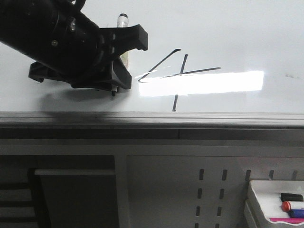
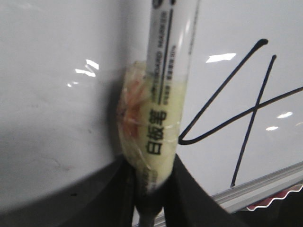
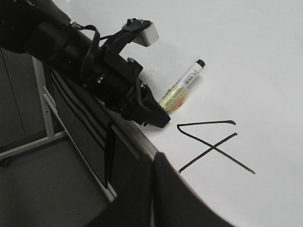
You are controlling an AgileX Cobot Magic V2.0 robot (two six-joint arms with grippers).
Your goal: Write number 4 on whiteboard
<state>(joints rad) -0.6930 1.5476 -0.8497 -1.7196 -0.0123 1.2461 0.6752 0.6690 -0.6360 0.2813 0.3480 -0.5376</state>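
Observation:
The number 4 [image 1: 181, 72] stands in thin black strokes on the glossy whiteboard [image 1: 228, 33], near its front edge. Just left of it, my left gripper [image 1: 124, 57] is shut on a whiteboard marker [image 1: 123, 21] wrapped in yellowish tape. The marker's dark tip points down at the board left of the 4; contact cannot be told. In the left wrist view the marker [image 2: 165, 94] rises from between the fingers, with the 4 [image 2: 255, 108] beside it. The right wrist view shows the left gripper [image 3: 151, 111], the marker [image 3: 182, 87] and the 4 [image 3: 213, 147]. My right gripper [image 3: 154, 161] is shut and holds nothing, over the board's edge.
A grey metal edge strip [image 1: 152, 116] runs along the board's front. Below it a perforated panel [image 1: 209, 190] carries a small white tray [image 1: 259, 192] of markers at the lower right. A faint dark smudge [image 1: 289, 75] marks the board's right side.

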